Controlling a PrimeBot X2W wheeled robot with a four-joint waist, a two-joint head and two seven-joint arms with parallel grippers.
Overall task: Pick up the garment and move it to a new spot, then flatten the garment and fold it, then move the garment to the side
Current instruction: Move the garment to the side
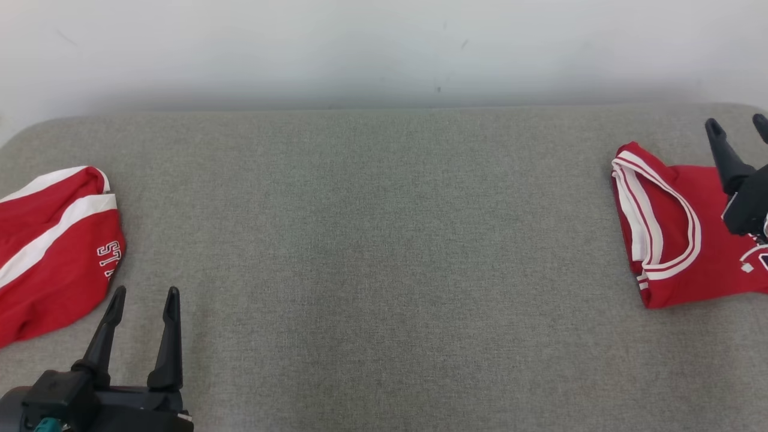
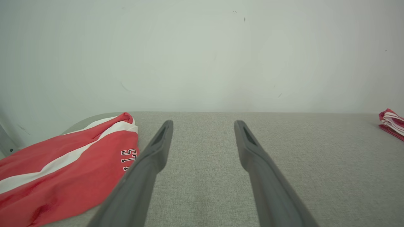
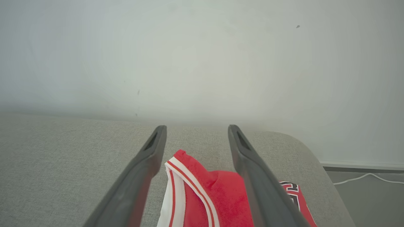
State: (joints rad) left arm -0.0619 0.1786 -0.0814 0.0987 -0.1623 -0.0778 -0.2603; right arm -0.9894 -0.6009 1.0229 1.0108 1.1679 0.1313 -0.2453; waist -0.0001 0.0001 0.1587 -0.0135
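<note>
2 garments lie on the counter (image 1: pixel 384 240), well apart: the folded garment (image 1: pixel 672 240) at its right end, the loose garment (image 1: pixel 54 252) at its left end, running past the head view's edge. The wall (image 1: pixel 384 48) stands behind the counter. The left claw (image 1: pixel 146 292) sits near the front, just right of the loose garment; the right claw (image 1: pixel 737 122) hangs over the folded garment's right part.

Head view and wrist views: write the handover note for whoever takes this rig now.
Grippers: left gripper open and empty, over the grey surface beside the red striped garment at the left edge; right gripper open and empty, above the folded red jersey at the right edge.
Done: the jersey looks folded and set aside.
Left: the striped garment lies loose, seemingly unfolded; probably next.
</note>
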